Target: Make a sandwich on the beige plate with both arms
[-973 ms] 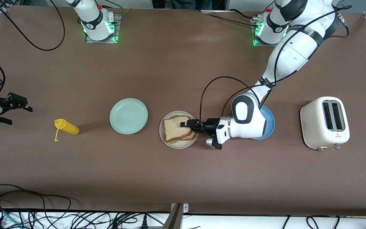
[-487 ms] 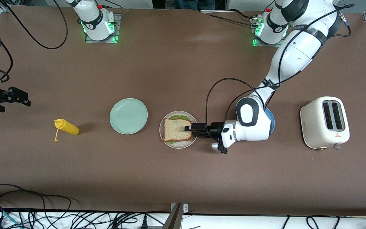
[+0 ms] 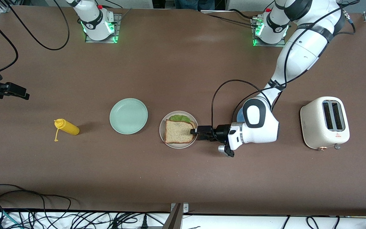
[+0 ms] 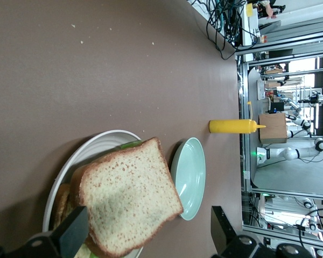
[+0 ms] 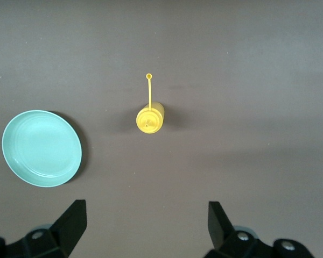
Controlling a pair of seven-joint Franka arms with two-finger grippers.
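Sandwich (image 3: 178, 131) lies released beside wide-open left gripper (image 3: 194, 131).

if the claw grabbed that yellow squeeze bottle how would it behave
The yellow squeeze bottle stands upright, so a nudge would probably tip it over. It looks like soft plastic, likely to give under a pinch. Its loose cap tether would probably dangle.

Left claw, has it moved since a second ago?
Yes. The left claw has backed off the top bread slice toward the toaster; it now sits open at the beige plate rim.
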